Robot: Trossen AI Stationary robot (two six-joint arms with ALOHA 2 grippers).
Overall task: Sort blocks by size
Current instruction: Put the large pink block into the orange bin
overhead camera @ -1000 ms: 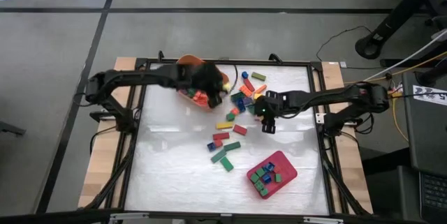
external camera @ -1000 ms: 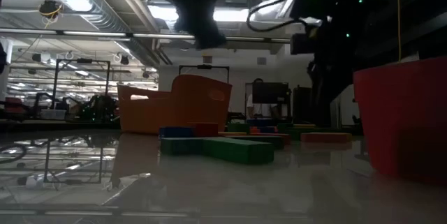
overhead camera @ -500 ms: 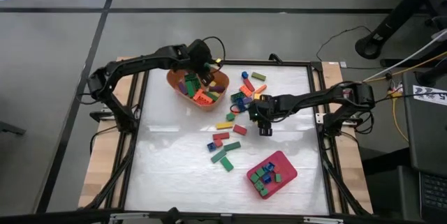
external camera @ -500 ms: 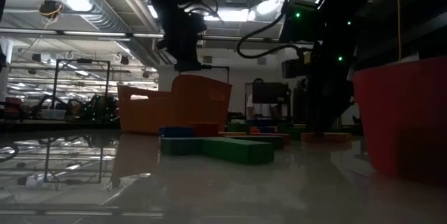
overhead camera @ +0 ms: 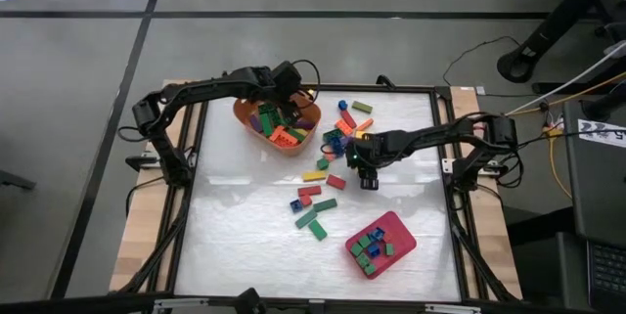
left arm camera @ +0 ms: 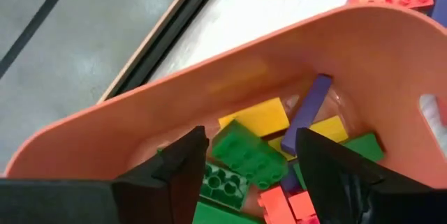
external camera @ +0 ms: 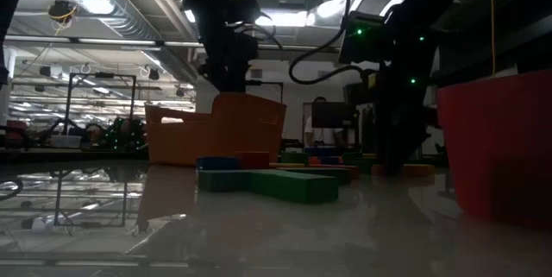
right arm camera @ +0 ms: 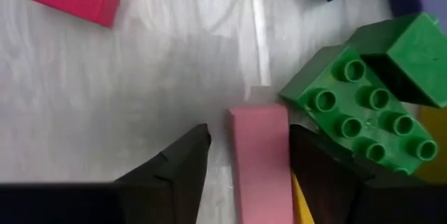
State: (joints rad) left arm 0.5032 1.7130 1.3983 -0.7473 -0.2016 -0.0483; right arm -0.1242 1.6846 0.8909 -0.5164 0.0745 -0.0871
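My left gripper [left arm camera: 251, 137] hangs open over the orange tub [overhead camera: 245, 111], which holds several blocks. Below its fingers a green block [left arm camera: 248, 155] lies on the pile in the tub. My right gripper [right arm camera: 248, 137] is low over the table's middle [overhead camera: 365, 169], open and pointing down. A pink block [right arm camera: 260, 155] lies flat on the table between its fingers, beside green studded blocks [right arm camera: 360, 105]. More blocks lie loose on the table [overhead camera: 315, 206]. My right gripper's fingers stand along the pink block's two long sides [right arm camera: 237, 147], coming from above. A gap shows at one finger. The other finger [right arm camera: 307, 154] is right at the block's edge, and I cannot tell whether it touches. The block lies flat on the table.
A pink-red tray [overhead camera: 399, 224] with small green, blue and red blocks stands near the front right; it looms at the right of the low view [external camera: 500, 147]. A cluster of blocks [overhead camera: 340, 130] lies between the tub and my right gripper. The table has a raised dark frame [overhead camera: 196, 157].
My left gripper has swung from above the tub's right side toward the table's far edge and come down over the tub, whose contents now show. My right gripper has sunk toward the table and shifted a little toward the left edge.
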